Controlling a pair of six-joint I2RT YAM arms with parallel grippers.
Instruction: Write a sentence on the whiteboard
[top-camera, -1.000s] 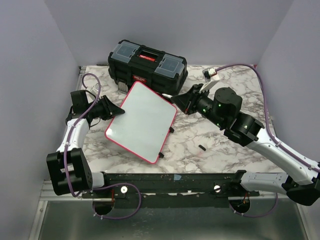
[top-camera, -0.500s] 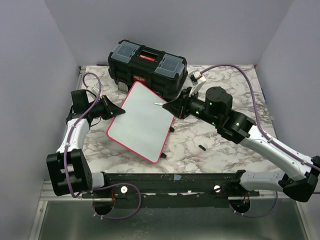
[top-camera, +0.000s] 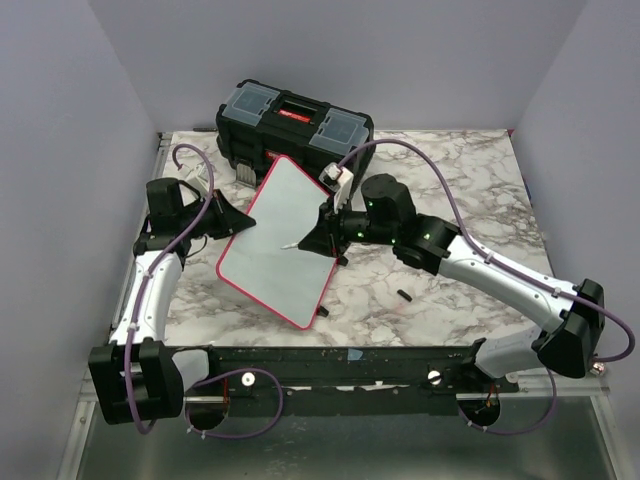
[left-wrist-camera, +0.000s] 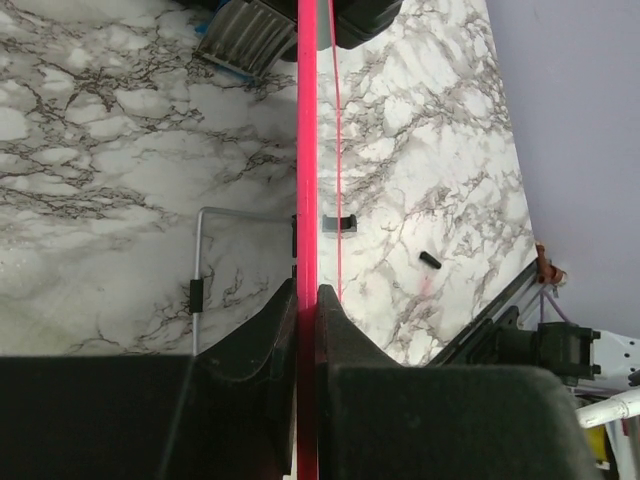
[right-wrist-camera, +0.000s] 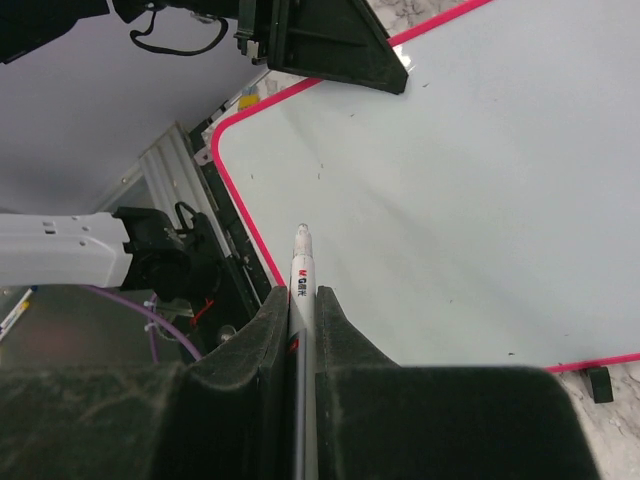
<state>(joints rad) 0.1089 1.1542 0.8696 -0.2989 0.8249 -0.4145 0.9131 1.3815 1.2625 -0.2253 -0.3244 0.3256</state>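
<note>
My right fingers (right-wrist-camera: 345, 345) are closed tight on a slim white marker pen (right-wrist-camera: 302, 275), one pad on each side of its barrel. Only the front stretch, with a small red print on it, and the tip stick out ahead of them. The tip points down at the glossy face of the whiteboard (right-wrist-camera: 480, 170), near the lower left part of that face as I look along the pen. I cannot tell whether the tip touches the surface or hangs just off it. The face around the tip is plain white with a few tiny dark specks.

Across the board from the pen, my left fingers (left-wrist-camera: 255, 345) are closed on the thin pink-red rim. From that wrist the board shows edge-on as one red line running straight out between the two pads. From above, this grip sits on the board's left edge and the board is tilted, that edge raised. I cannot tell whether the opposite edge rests on the marbled tabletop (top-camera: 450, 180).

Beyond the board's far corner, past both sets of fingers, stands a black toolbox (top-camera: 295, 130) with red labels and grey lid compartments, close to the corner. To the right of my right fingers and apart from the board, a small black piece (top-camera: 404, 294) lies on the tabletop.
</note>
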